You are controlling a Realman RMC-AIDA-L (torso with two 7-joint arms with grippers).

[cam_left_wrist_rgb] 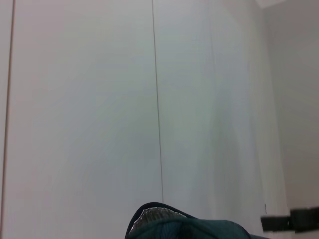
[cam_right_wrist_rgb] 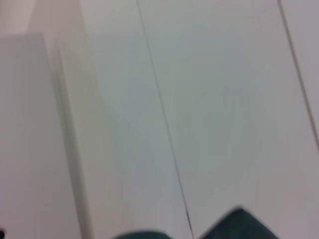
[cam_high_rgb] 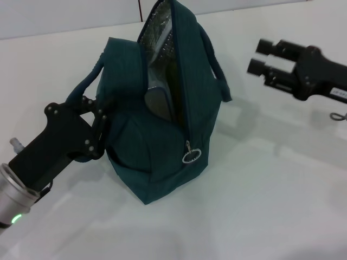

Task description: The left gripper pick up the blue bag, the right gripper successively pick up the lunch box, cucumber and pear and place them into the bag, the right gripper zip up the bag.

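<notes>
Left hand: the left hand (cam_high_rgb: pixel 96 125) sits at the bag's left side, its black fingers (cam_high_rgb: pixel 101 116) closed on the fabric near the base of the left handle; a green light glows on the silver cuff low at the left edge of the head view.
Right hand: the right hand (cam_high_rgb: pixel 262 57) hangs in the air well to the right of the bag, touching nothing, its two fingers apart and pointing toward the bag.
Bag: the blue bag (cam_high_rgb: pixel 162 146) stands on the white table (cam_high_rgb: pixel 271 206), tilted, its mouth gaping toward the far side.
Bag opening: the zipper is undone along the top; the silver lining (cam_high_rgb: pixel 160 32) shows inside, and a dark rounded shape lies deep in the opening, too shadowed to tell what it is.
Zipper pull: a silver ring (cam_high_rgb: pixel 190 156) hangs at the near end of the zipper, on the front of the bag.
Handles: one rolled handle (cam_high_rgb: pixel 216 65) arches over the right side; the other curves down on the left toward the left hand.
Left wrist view: only the bag's top edge (cam_left_wrist_rgb: pixel 189 228) with a sliver of lining shows low down, against a white panelled wall (cam_left_wrist_rgb: pixel 99 99); a black bar near the edge is the other hand (cam_left_wrist_rgb: pixel 291 220).
Right wrist view: blurred wall and two small bits of the bag (cam_right_wrist_rgb: pixel 239 226).
</notes>
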